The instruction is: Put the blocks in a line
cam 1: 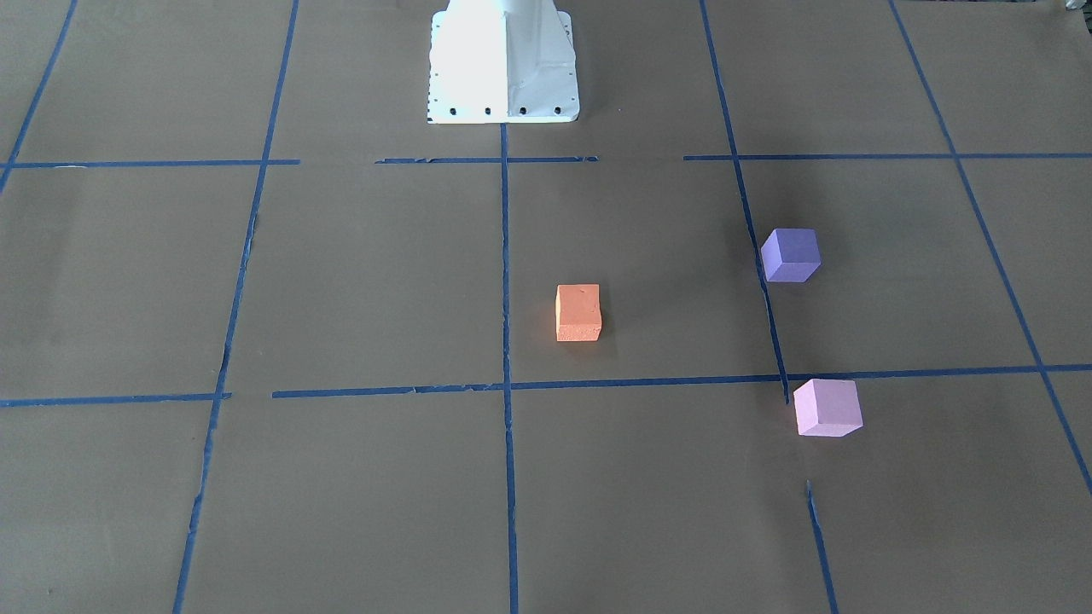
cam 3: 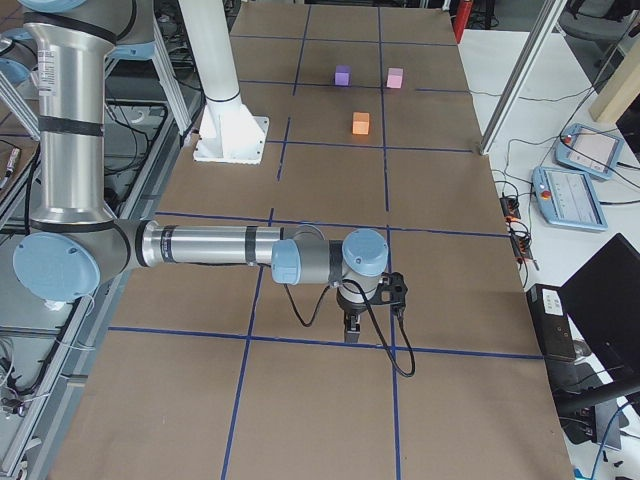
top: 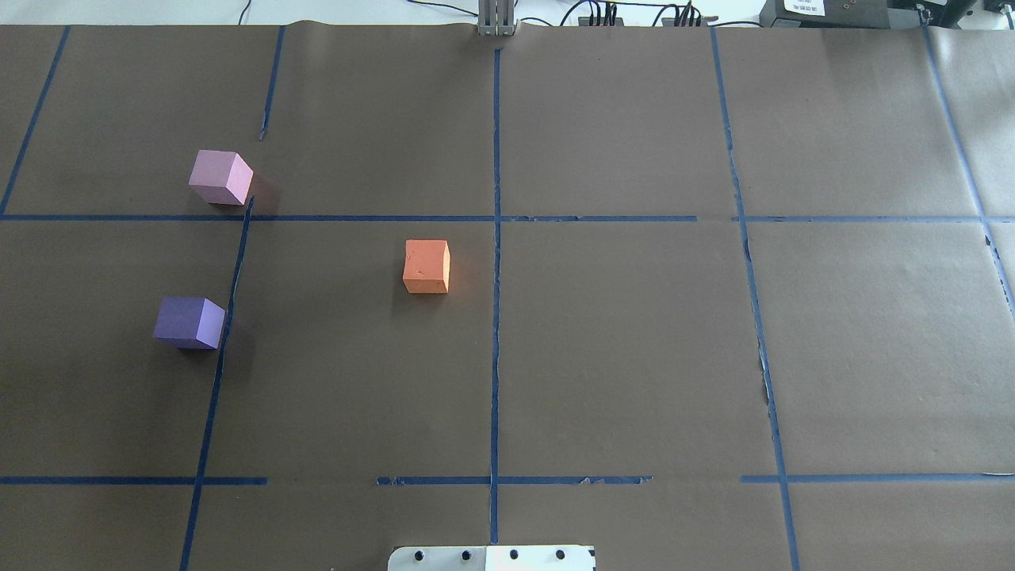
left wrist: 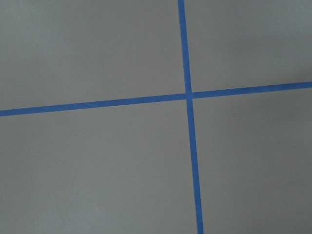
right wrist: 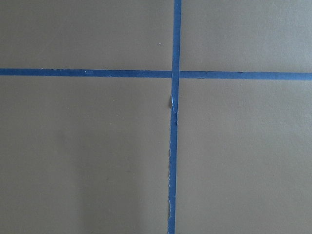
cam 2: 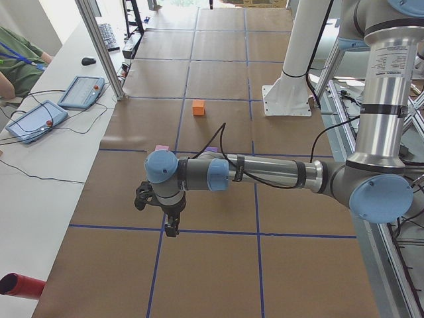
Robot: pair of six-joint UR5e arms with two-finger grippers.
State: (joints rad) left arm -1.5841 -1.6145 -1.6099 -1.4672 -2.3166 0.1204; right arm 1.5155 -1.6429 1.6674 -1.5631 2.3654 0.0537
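Three cubes lie apart on the brown paper. The orange block [cam 1: 578, 313] [top: 427, 266] sits near the centre line. The violet-purple block [cam 1: 791, 254] [top: 189, 323] and the pale pink-lilac block [cam 1: 827, 408] [top: 221, 177] lie on the robot's left side, the pink one farther from the base. My left gripper [cam 2: 171, 228] shows only in the exterior left view, my right gripper [cam 3: 352, 328] only in the exterior right view. Both point down over the table ends, far from the blocks. I cannot tell whether they are open or shut. The wrist views show only paper and tape.
Blue tape lines [top: 496, 238] divide the brown paper into a grid. The white robot pedestal [cam 1: 503, 64] stands at the table's robot side. Teach pendants [cam 2: 81, 91] and cables lie on the white side table, where an operator [cam 2: 16, 56] sits.
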